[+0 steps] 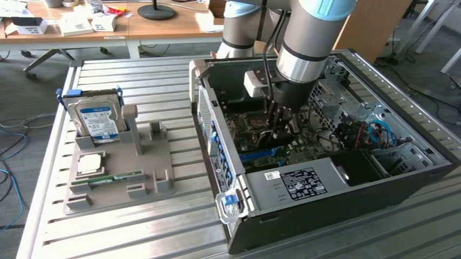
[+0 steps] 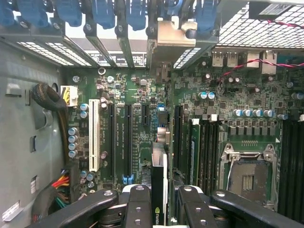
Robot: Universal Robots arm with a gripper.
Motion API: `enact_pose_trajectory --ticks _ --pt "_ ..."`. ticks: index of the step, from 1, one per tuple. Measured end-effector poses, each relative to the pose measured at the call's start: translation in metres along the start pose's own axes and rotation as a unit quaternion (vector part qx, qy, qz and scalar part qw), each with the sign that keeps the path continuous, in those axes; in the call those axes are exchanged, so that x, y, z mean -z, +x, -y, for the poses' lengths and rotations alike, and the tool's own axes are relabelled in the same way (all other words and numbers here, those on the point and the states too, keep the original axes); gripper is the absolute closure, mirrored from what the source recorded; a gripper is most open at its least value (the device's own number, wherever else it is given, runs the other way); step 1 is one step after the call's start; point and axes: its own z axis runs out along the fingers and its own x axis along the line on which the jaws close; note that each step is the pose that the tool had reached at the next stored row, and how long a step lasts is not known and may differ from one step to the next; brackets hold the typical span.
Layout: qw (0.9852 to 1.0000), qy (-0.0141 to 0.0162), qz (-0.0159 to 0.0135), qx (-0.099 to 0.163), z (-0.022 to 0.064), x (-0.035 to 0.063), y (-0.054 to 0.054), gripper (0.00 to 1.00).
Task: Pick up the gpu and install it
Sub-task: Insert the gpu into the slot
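My gripper (image 1: 282, 128) reaches down into the open computer case (image 1: 403, 178), over the motherboard (image 1: 249, 127). In the wrist view the gripper (image 2: 162, 209) is shut on the gpu (image 2: 159, 173), a thin dark card seen edge-on between the two black fingers (image 2: 137, 204). The card's metal bracket (image 2: 172, 34) sits against the case's rear slot openings. The gpu stands upright over the green motherboard (image 2: 142, 95), in line with the slots, beside two long black slots (image 2: 127, 142) and a white slot (image 2: 94, 135). Whether its edge is seated in a slot I cannot tell.
A grey holder (image 1: 119, 167) on the slatted table carries a hard drive (image 1: 101, 121) with a blue-white label, a memory stick (image 1: 115, 178) and a small square chip (image 1: 90, 162). Inside the case are a power supply (image 1: 303, 181), the processor socket (image 2: 247, 178) and bundled cables (image 2: 57, 187).
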Motion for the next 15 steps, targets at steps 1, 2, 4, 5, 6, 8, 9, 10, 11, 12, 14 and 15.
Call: enact_pose_trajectory --ticks 1,2,4,5,6,8,9,10,11,12,14,15 --pt "1.0 0.0 0.0 0.0 -0.0006 -0.0002 0.0 0.73" --pt "1.0 0.0 0.0 0.0 -0.0011 -0.0003 0.0 0.73" --pt "1.0 0.0 0.0 0.0 -0.0016 -0.0005 0.0 0.73" --pt "1.0 0.0 0.0 0.0 -0.0016 -0.0005 0.0 0.73" --pt "1.0 0.0001 0.0001 0.0 -0.0019 -0.0006 0.0 0.73" --pt "1.0 0.0001 0.0001 0.0 -0.0026 -0.0008 0.0 0.73" --pt "1.0 0.0001 0.0002 0.0 -0.0029 -0.0008 -0.0001 0.73" --pt "1.0 0.0001 0.0002 0.0 -0.0031 -0.0008 -0.0001 0.73" --pt "1.0 0.0001 0.0001 0.0 -0.0033 -0.0008 0.0 0.73" --pt "1.0 0.0 0.0001 0.0 -0.0038 -0.0007 0.0 0.73" --pt "1.0 0.0001 0.0001 0.0 -0.0048 -0.0008 0.0 0.73" --pt "1.0 0.0001 0.0001 0.0 -0.0054 -0.0008 0.0 0.73"
